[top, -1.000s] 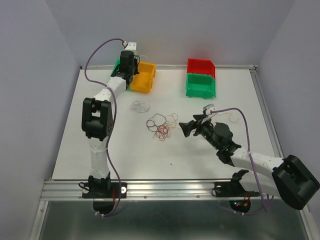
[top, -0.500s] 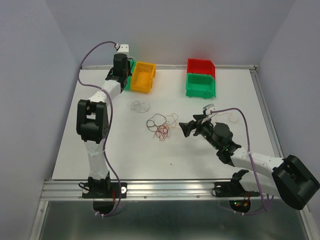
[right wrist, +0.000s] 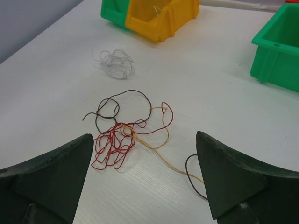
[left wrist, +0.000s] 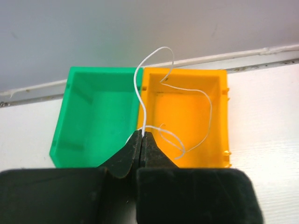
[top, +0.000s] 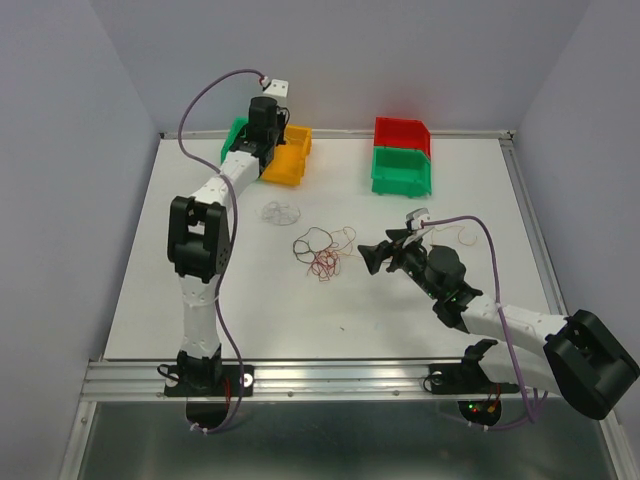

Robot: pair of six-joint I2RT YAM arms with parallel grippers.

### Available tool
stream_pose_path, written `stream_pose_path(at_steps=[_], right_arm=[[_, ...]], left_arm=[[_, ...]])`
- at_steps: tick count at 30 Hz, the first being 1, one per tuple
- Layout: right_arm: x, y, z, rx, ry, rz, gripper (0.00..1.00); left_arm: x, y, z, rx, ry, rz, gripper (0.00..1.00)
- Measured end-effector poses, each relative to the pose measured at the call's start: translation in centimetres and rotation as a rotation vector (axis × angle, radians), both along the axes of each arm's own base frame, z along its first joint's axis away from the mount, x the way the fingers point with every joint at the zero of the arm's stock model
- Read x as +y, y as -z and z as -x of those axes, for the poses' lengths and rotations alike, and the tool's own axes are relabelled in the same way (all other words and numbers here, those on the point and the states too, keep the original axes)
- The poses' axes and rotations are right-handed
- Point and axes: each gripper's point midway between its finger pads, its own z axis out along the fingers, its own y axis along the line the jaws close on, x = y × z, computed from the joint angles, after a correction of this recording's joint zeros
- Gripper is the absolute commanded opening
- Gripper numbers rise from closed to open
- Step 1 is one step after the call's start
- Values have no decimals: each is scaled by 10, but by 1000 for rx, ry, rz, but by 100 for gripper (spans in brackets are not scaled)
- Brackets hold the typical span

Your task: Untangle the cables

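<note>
— Where is the left tool (left wrist: 141, 135)?

— At about 11 o'clock on the surface (top: 150, 280) in the top view, above the far edge. Its fingers are clenched on a white strand (left wrist: 136, 84). From the wrist view, the tips sit over the seam where the green bin (left wrist: 93, 116) touches the yellow bin (left wrist: 187, 116). The strand rises from the tips, arcs over, and trails down into the yellow bin.

— And the right tool (right wrist: 145, 172)?

— Released, with its fingers spread wide and holding nothing. It hovers low at 3 o'clock from the tangle (top: 325, 255), pointing towards it.

— What is in the tangle?

— Red strands (right wrist: 114, 144) are bunched at the near side and a dark loop (right wrist: 126, 100) lies at their 12 o'clock. A yellow strand (right wrist: 159, 140) runs off towards 4 o'clock. It all lies near the middle of the surface.

— Anything apart from it?

— A whitish clump (right wrist: 117, 63) lies at 10 o'clock from the tangle, well apart from it and between it and the yellow bin.
</note>
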Motion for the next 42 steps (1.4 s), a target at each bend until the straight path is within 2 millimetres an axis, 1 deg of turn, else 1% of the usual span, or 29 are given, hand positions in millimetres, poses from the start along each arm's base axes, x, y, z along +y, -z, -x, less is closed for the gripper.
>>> stream_pose_path(at_steps=[1, 4, 6, 7, 8, 11, 13, 14, 16, 17, 19, 21, 22, 23, 25, 27, 29, 30, 31, 32, 33, 36, 37, 38, 39, 40, 42], right_arm=[[0, 0, 0, 0, 0, 0, 96], [0, 0, 0, 0, -2, 0, 95], [1, 0, 0, 1, -4, -1, 95], [1, 0, 1, 1, -5, -1, 95], [1, 0, 1, 1, -5, -1, 95], [1, 0, 1, 2, -6, -3, 95], [1, 0, 1, 2, -6, -3, 95], [1, 0, 1, 2, -6, -3, 95], [1, 0, 1, 2, -6, -3, 95], [1, 0, 1, 2, -6, -3, 95], [1, 0, 1, 2, -5, -3, 95], [1, 0, 1, 2, -4, -3, 95], [1, 0, 1, 2, -4, -3, 95], [1, 0, 1, 2, -4, -3, 95], [1, 0, 1, 2, -4, -4, 95], [1, -1, 1, 1, -4, -4, 95], [1, -1, 1, 1, -4, -4, 95], [1, -1, 1, 0, -3, -5, 95], [0, -2, 1, -1, -3, -6, 95], [0, -3, 1, -4, -3, -8, 95], [0, -4, 1, -7, -3, -10, 95], [-1, -9, 1, -19, 2, -19, 95], [-2, -11, 1, -22, 4, -21, 95], [-2, -12, 1, -26, 5, -24, 96], [-2, -13, 1, -28, 8, -26, 96], [-3, -14, 1, -31, 9, -28, 95], [-3, -16, 1, -35, 11, -30, 96]], left_arm=[[-6, -1, -2, -3, 9, 4, 0], [-24, 8, -9, 10, 31, 19, 0], [-34, 23, -12, 33, 42, 24, 0], [-37, 35, -13, 52, 43, 25, 0], [-38, 43, -14, 65, 42, 23, 0], [-33, 76, -14, 124, 17, -5, 0], [-29, 92, -14, 150, 3, -22, 0], [-28, 96, -14, 157, -1, -28, 0], [-25, 105, -12, 175, -1, -41, 6], [-25, 105, -12, 177, 1, -48, 9], [-24, 105, -11, 177, 1, -71, 22], [-22, 104, -12, 171, -3, -91, 25], [-21, 105, -11, 170, -1, -102, 29], [-21, 106, -10, 170, 4, -108, 29], [-21, 107, -5, 182, 17, -119, 41], [-23, 104, 1, 189, 39, -122, 46], [-26, 96, 4, 187, 56, -122, 50], [-26, 90, 6, 187, 62, -124, 55], [-26, 84, 8, 186, 66, -127, 63], [-24, 77, 10, 184, 69, -135, 68], [-23, 69, 13, 179, 71, -139, 75], [-19, 42, 24, 162, 92, -166, 82], [-18, 33, 30, 156, 109, -180, 85], [-18, 27, 37, 156, 129, -189, 85], [-17, 19, 50, 164, 168, -213, 86], [-16, 11, 58, 162, 185, -222, 86], [-18, 0, 82, 172, 263, -271, 86]])
